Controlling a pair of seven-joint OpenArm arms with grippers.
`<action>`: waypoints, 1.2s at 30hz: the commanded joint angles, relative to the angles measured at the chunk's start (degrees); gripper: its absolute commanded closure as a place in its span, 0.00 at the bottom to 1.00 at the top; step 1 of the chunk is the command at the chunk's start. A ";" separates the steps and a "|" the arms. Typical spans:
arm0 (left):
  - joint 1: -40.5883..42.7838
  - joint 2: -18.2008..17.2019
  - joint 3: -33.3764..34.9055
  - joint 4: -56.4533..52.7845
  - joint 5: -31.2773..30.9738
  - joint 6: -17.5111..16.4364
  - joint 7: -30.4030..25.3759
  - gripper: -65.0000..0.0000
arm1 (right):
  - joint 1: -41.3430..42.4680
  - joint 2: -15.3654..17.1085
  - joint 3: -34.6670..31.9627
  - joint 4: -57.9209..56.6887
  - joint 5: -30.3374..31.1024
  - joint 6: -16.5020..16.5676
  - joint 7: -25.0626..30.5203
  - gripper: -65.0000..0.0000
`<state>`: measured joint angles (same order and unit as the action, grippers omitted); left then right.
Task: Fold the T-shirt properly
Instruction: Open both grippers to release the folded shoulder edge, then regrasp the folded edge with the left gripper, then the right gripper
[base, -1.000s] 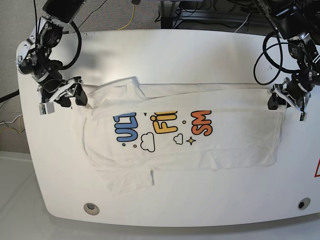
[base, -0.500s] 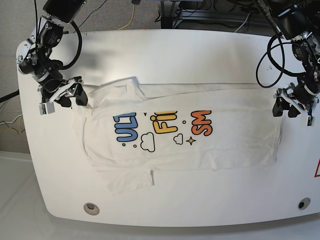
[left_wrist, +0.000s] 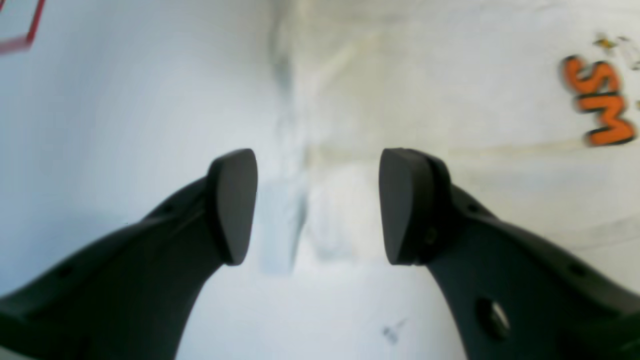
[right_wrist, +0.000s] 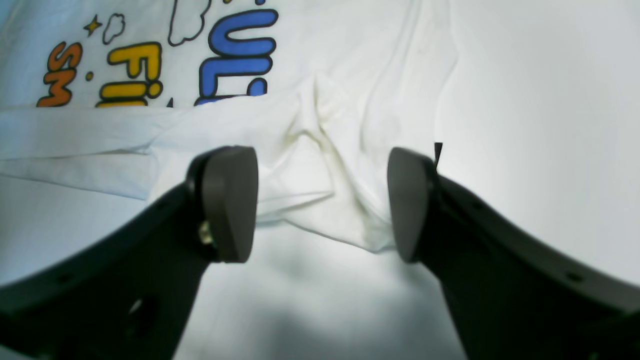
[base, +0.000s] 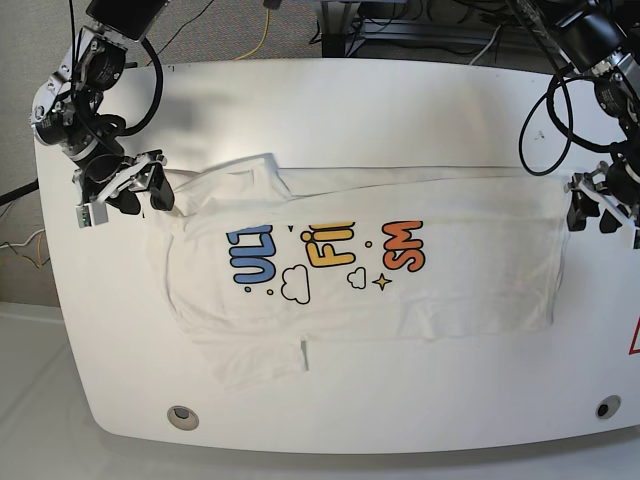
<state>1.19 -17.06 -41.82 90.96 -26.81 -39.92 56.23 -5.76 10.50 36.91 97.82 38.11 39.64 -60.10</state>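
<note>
T-shirt (base: 370, 260) lies flat on the white table (base: 400, 110), partly folded, top edge turned over so only the lower half of the blue/yellow/orange print shows. A sleeve sticks out at the near-left corner.

Left gripper (base: 600, 208): jaws spread wide, nothing between them, just off the shirt's edge on the base view's right.

Right gripper (base: 128, 190): also wide open and empty, hovering at the bunched fabric (right_wrist: 325, 150) by the shirt's opposite corner.

white rounded table (base: 400, 110), grey carpet (base: 230, 30) behind, trailing cables (base: 262, 35)
</note>
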 joint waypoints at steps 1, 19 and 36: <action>0.96 -1.18 -1.47 0.69 -1.02 -0.08 -0.89 0.44 | 0.00 0.88 0.24 1.12 1.41 0.36 1.33 0.40; 4.65 -1.53 -2.53 -7.84 -1.10 -0.08 -4.14 0.44 | -0.35 0.88 0.24 1.21 1.50 0.36 1.33 0.40; 0.00 -4.00 0.46 -19.88 -1.02 -0.08 -5.81 0.44 | -1.23 0.88 0.24 2.79 1.50 0.36 1.33 0.40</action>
<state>2.31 -19.75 -41.98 70.46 -26.89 -39.86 51.55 -7.55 10.48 36.86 98.59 38.22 39.64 -60.27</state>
